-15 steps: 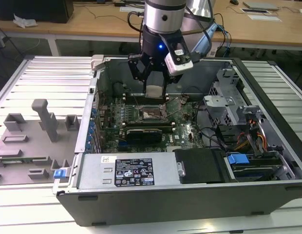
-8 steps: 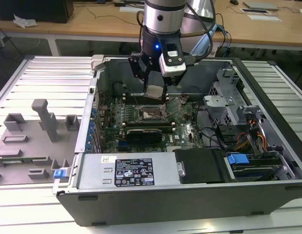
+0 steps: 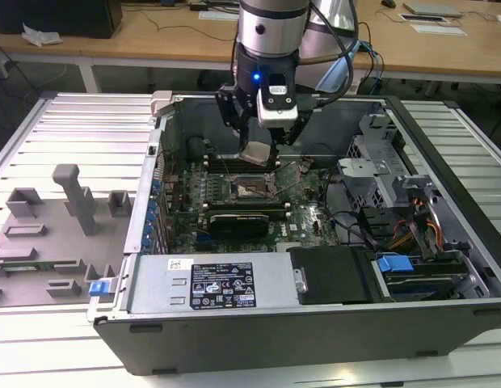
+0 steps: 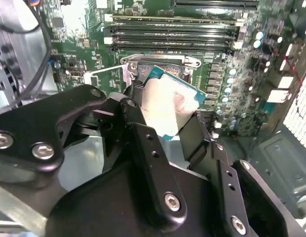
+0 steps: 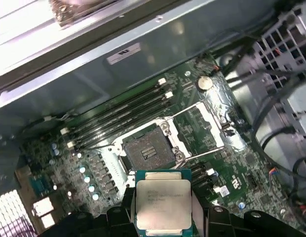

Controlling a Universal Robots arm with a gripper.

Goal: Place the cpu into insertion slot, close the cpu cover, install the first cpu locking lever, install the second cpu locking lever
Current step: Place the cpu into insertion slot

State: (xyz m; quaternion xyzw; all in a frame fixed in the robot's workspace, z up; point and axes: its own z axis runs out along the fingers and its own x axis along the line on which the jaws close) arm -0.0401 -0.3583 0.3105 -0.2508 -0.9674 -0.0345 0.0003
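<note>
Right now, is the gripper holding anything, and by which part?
The gripper holds the cpu, pinched by two opposite edges, with its metal top showing in the first wrist view. It is not yet in the insertion slot.

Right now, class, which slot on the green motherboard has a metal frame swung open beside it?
The small square insertion slot with dark centre; its thin silvery cpu cover lies open alongside. The long black slots have none.

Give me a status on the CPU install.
Done: the cpu is lifted and clamped in the gripper. In hand: it hangs near the slot, not seated; the slot's dark centre lies bare. Left: seating the chip, closing the cover, which lies flipped open beside the slot, and the locking.
</note>
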